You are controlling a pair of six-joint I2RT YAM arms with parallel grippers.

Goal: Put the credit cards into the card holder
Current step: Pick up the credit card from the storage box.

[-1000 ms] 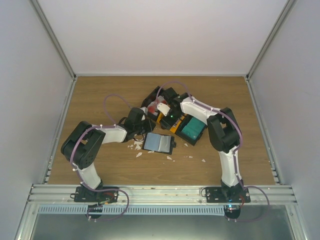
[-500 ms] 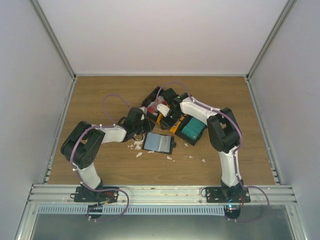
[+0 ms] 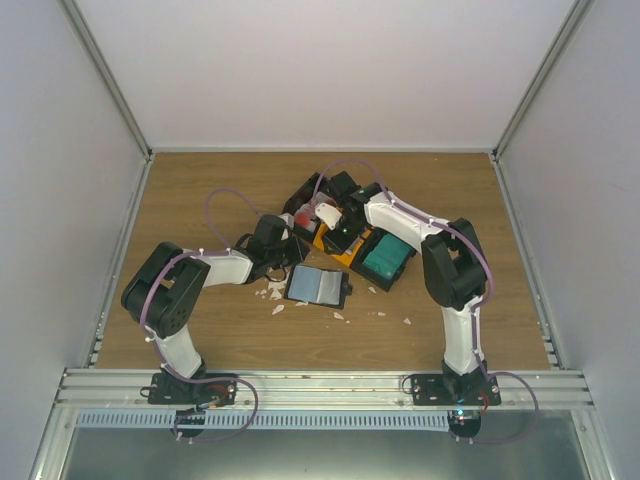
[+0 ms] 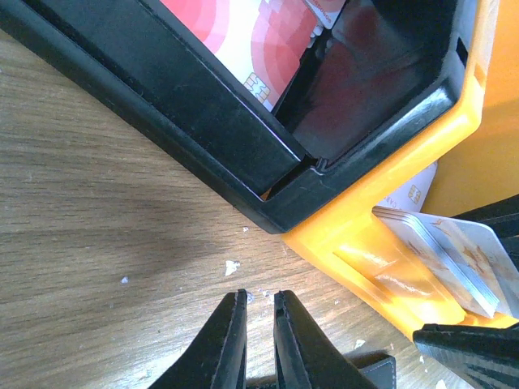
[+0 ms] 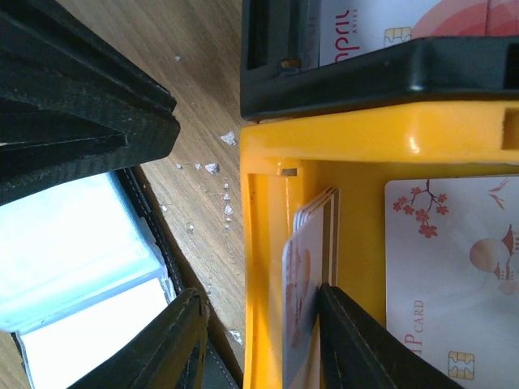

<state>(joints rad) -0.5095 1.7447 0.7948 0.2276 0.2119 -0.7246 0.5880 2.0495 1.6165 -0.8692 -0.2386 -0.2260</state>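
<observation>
R pincer is down at the orange bin, part open and closing. One finger is outside the bin's wall. The other is inside, against a small stack of credit cards standing on edge along that wall. Prob. reason: upright cards give an edge to pinch, unlike the pale card lying flat on the bin floor w/ no lip to catch. As it stands the pincer brackets wall + stack together, w/ bare tabletop showing btwn outer finger and wall, so nothing is grasped. My guess: the outer finger must come inside the wall first.

The card holder lies open on the tabletop just beside the orange bin, on the side toward the arm bases, clear sleeves up. That makes a short carry from the bin. L pincer sits low over the tabletop near the bin's outer corner, at the holder's edge, nearly clenched w/ a thin slit and nothing in it. It may be there to steady the holder, but that's a guess.

Hard to tell:
- No. of cards in the stack, as the edges blur together.
- Whether the sleeves already hold a card, due to glare.
- The red-and-white cards in the black bin touching the orange bin are cut off by the frame.
- From above, the R wrist hides most of the orange bin.

Teal cards lie in a second black bin on the orange bin's side away from the L arm. White scraps lie near the bin.
</observation>
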